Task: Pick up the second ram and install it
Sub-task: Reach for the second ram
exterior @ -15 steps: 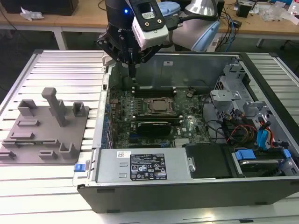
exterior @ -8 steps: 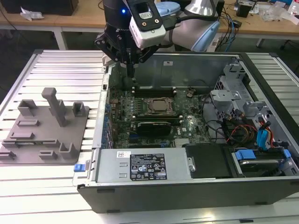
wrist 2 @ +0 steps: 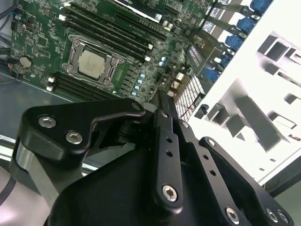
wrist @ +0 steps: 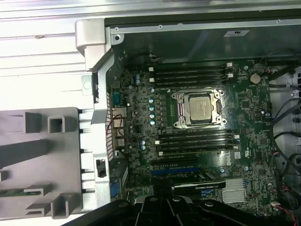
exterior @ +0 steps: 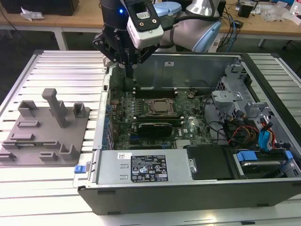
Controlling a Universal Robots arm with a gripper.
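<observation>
A slatted metal table (exterior: 61,70) carries an open computer case (exterior: 188,188). A grey holder plate (exterior: 47,127) sits beside the case on the exterior view's left. The gripper (exterior: 128,75) hangs over the case edge facing that plate, above the motherboard (exterior: 190,125).

In the second wrist view, the gripper (wrist 2: 162,97) stands narrow, its jaws drawn together on nothing.

In the first wrist view, the second ram (wrist: 21,192) stands upright in a slot of the holder plate (wrist: 47,141). It is outside the case and well apart from the gripper (wrist: 167,205).
</observation>
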